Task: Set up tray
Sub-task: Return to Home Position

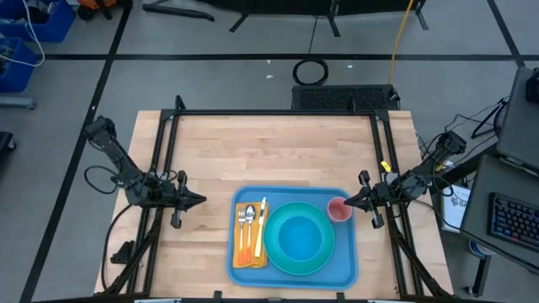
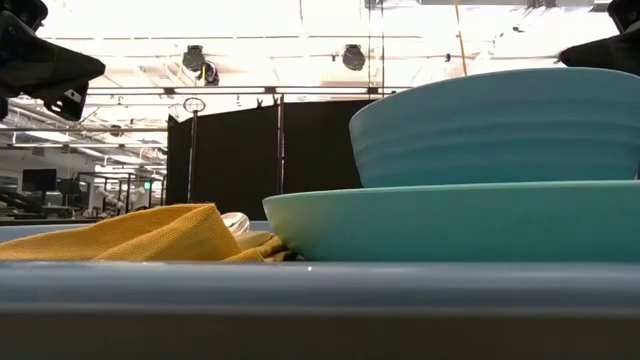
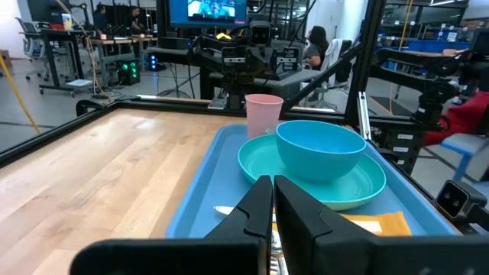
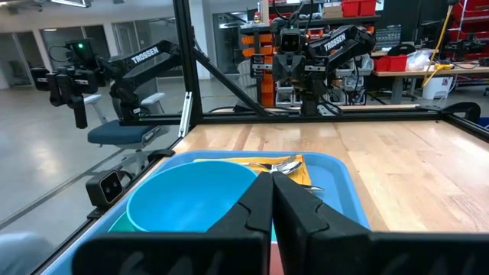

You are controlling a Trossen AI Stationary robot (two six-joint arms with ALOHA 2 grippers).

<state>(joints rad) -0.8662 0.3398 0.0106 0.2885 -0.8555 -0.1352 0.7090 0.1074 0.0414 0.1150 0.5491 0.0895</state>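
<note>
The blue tray [image 1: 354, 263] lies flat at the table's near middle. On it rest a round teal plate [image 1: 271, 246] with a blue bowl [image 1: 299, 237] standing in it, a pink cup [image 1: 339, 209] upright at the tray's far right corner, and a yellow napkin [image 1: 240, 254] bearing cutlery [image 1: 250, 222] along the left side. My left gripper [image 1: 200, 199] is shut, raised over bare wood just left of the tray. My right gripper [image 1: 348, 203] is shut and raised, its tip just right of the cup. In the left wrist view the cup [image 3: 263, 114] stands in front of the right arm.
Black frame rails [image 1: 168, 151] run along the table's left, right and far sides. Bare wood [image 1: 269, 151] spreads over the far half of the table. A person [image 3: 313, 42] sits in the room beyond. In the low view the tray rim [image 2: 300, 290] fills the foreground.
</note>
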